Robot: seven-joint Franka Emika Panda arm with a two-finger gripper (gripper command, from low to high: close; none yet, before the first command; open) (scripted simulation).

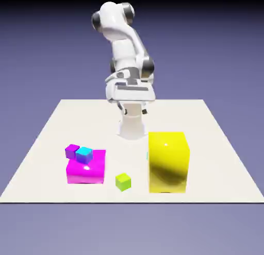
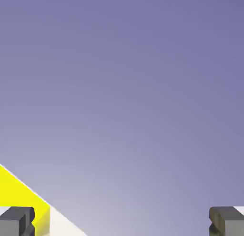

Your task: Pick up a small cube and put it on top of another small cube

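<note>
Lime cube (image 1: 123, 182) nearest cam, nr the desk's (image 1: 216, 166) front edge, w/ open room btwn magenta block (image 1: 86, 167) and tall yellow block (image 1: 167, 162). Cyan cube (image 1: 84, 155) and purple cube (image 1: 72, 151) by the magenta block, ext view's left. Tool (image 1: 133, 112) wide open, nothing btwn tips, above desk's far part. Desk pale, plain; backdrop (image 1: 31, 53) blue-violet.

Tall yellow block (image 1: 167, 162) beside the lime-green cube (image 1: 123, 182), bare table (image 1: 131, 193) between.
</note>
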